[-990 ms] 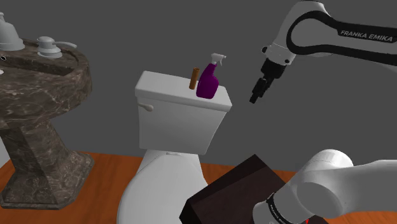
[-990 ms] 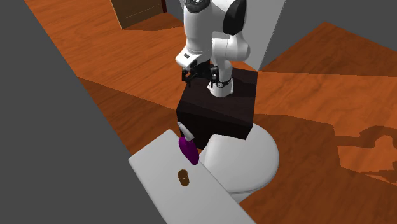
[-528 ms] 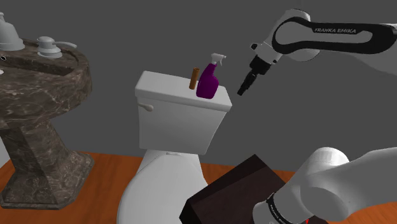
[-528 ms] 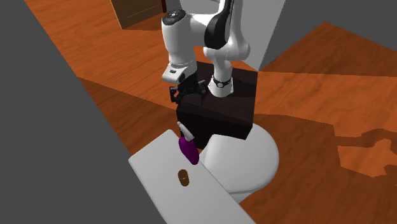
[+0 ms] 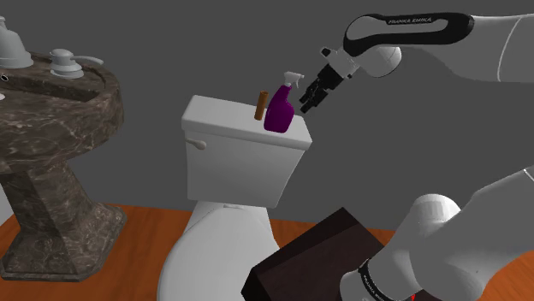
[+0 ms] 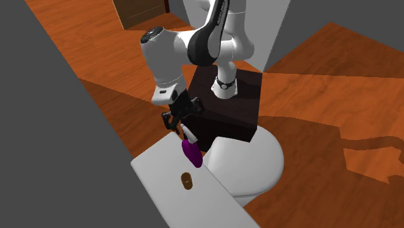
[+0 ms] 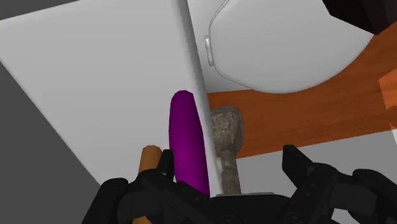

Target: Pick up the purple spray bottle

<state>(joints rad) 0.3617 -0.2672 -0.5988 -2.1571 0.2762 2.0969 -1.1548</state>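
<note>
The purple spray bottle (image 5: 280,111) with a white trigger head stands upright at the right end of the white toilet tank lid (image 5: 222,120). My black gripper (image 5: 309,93) hovers just right of the bottle's head in the shoulder view, tilted toward it. In the second exterior view the gripper (image 6: 177,119) hangs just beyond the bottle's head. The wrist view shows the bottle (image 7: 186,143) just inside one finger (image 7: 167,163), with the other finger (image 7: 294,159) well apart. The gripper (image 7: 230,162) is open and clasps nothing.
A small brown cylinder (image 5: 262,105) stands on the lid next to the bottle. The toilet bowl (image 6: 252,162) lies below the tank, with the dark stand (image 6: 223,113) beside it. A marble pedestal sink (image 5: 60,128) is at the shoulder view's left. A grey wall backs the tank.
The arm has swung from well right of the toilet leftward in the shoulder view, bringing the open gripper up close to the bottle's head. The bottle has not moved.
</note>
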